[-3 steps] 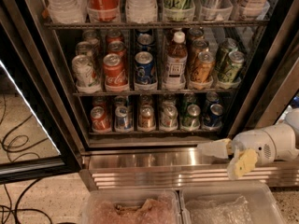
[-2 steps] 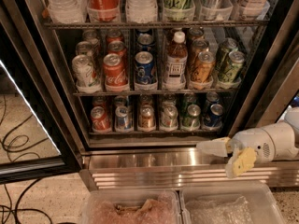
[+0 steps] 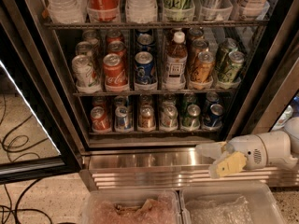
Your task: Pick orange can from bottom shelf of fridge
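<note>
The gripper has shifted slightly since a second ago. The fingers (image 3: pixel 229 164) stand spread and empty. The gripper (image 3: pixel 206 159) hangs well below and right of the orange can (image 3: pixel 146 117), its white arm (image 3: pixel 271 148) trailing farther right. The can stands untouched on the bottom shelf (image 3: pixel 154 132) of the fridge (image 3: pixel 140 160); reach, grasp and withdrawal all remain.

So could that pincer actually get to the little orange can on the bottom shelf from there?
Probably yes. The fridge looks open, and the orange can sits at the front of the bottom shelf. The pincer hangs lower and to one side, before the steel base; neighbouring cans stand close.
</note>
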Tool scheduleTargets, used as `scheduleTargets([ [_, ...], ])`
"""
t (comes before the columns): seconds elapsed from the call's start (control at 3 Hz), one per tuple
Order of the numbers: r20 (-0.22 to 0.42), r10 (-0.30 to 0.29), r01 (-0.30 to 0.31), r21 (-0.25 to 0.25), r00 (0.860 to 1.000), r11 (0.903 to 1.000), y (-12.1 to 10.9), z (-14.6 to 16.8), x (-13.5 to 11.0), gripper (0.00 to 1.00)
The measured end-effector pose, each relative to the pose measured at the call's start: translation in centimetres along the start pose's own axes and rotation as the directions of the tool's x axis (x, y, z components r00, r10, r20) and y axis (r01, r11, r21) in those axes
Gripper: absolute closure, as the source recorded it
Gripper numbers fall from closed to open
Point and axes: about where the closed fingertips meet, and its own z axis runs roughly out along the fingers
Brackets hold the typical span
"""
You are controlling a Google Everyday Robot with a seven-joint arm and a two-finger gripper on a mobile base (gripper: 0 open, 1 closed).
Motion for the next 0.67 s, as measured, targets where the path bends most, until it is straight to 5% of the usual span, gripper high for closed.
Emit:
scheduleTargets([
  [0.33, 0.0, 0.0, 0.0, 0.0, 1.0, 1.0, 0.0, 0.0, 0.0, 0.0],
  [0.67, 0.053, -0.016, 0.012, 0.08, 0.998, 0.9967, -0.35, 0.17, -0.08, 0.0],
])
